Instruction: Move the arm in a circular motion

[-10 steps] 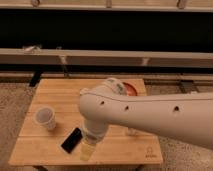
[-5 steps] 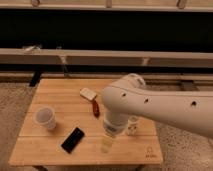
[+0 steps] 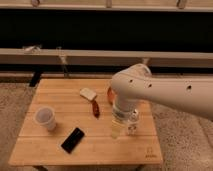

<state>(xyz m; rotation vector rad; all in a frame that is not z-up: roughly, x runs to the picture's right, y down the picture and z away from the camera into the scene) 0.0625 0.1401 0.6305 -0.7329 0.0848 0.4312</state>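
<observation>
The arm (image 3: 165, 92) is a thick cream-white limb with small dark screw holes. It reaches in from the right edge over the right half of a wooden table (image 3: 50, 150). Its yellowish translucent cylindrical tip, the gripper (image 3: 117, 129), points down well above the table's right front area. A small clear-and-white object (image 3: 133, 126) stands right beside the tip, partly hidden by it.
On the table are a white paper cup (image 3: 46, 118) at the left, a black phone (image 3: 73, 140) in front, a red oblong item (image 3: 95, 108) and a pale sponge-like block (image 3: 88, 93) in the middle. A long bench or rail (image 3: 60, 56) runs behind.
The arm has swung to the right across the table over the last second, uncovering the red item and the pale block. The tip now hangs over the right front part.
</observation>
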